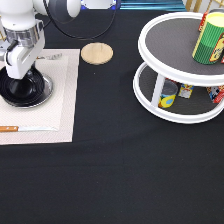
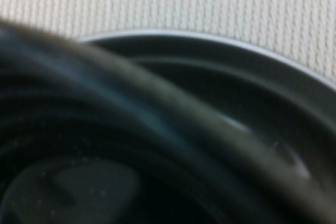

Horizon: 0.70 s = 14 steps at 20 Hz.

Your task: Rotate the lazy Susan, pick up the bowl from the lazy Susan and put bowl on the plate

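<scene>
No text, brand, number or sign could be read. The green and yellow can (image 1: pixel 210 39) on the upper tier of the lazy Susan (image 1: pixel 170 37) bore coloured printing too small to make out, and so did the small packages (image 1: pixel 186 90) on its lower tier. The wrist view showed only the bowl (image 2: pixel 150 165), the plate's rim and the placemat, unmarked
</scene>
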### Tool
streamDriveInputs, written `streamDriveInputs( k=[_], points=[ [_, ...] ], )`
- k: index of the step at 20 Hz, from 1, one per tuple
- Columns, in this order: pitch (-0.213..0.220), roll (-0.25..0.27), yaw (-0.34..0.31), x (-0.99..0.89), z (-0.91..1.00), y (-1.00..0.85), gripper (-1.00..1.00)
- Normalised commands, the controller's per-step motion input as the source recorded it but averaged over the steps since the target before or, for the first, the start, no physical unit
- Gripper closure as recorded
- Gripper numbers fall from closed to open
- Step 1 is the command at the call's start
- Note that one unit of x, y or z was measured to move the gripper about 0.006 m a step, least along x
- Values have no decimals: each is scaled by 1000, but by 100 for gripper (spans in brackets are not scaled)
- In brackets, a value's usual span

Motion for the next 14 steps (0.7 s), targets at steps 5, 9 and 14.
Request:
streamDriveInputs(
  k=[5, 9, 14],
  points=[
    [190, 5, -8, 19, -47, 131, -100],
    [209, 11, -85, 14, -86, -91, -100],
    [240, 9, -120, 23, 98, -98, -100]
  ],
)
